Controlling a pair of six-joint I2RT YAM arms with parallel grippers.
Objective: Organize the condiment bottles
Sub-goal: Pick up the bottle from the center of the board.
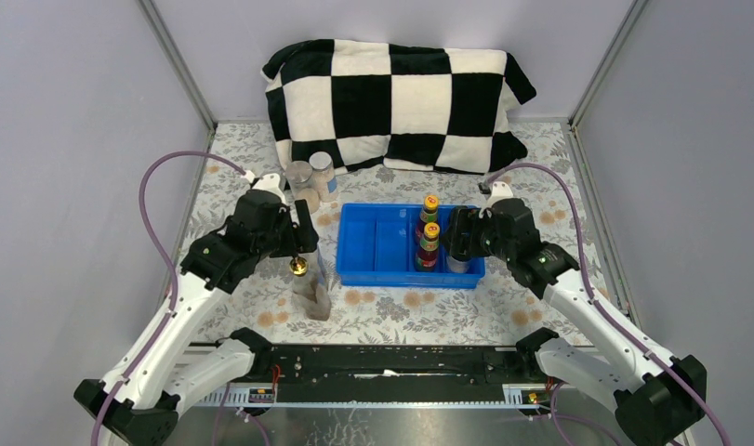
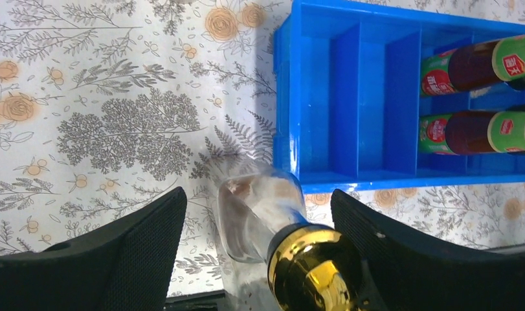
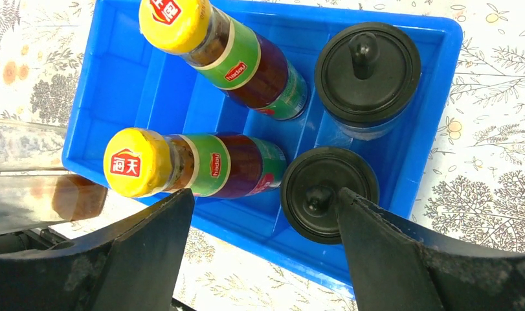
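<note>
Sauce bottles (image 3: 201, 162) and shakers (image 3: 366, 74) already stand in the tray (image 1: 354, 276), centre frame. The left hand (image 2: 258, 194), wide, straddles a gold-topped bottle (image 2: 259, 214) left of it. The right hand (image 3: 265, 194) hangs wide above. The grey-lidded jars (image 1: 310, 177), upper left, are not yet in.

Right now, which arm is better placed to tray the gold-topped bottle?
Left. Its jaws stand open around the gold-topped bottle, just outside the blue tray. The right jaws hang open above the black-capped shakers already in the tray.
</note>
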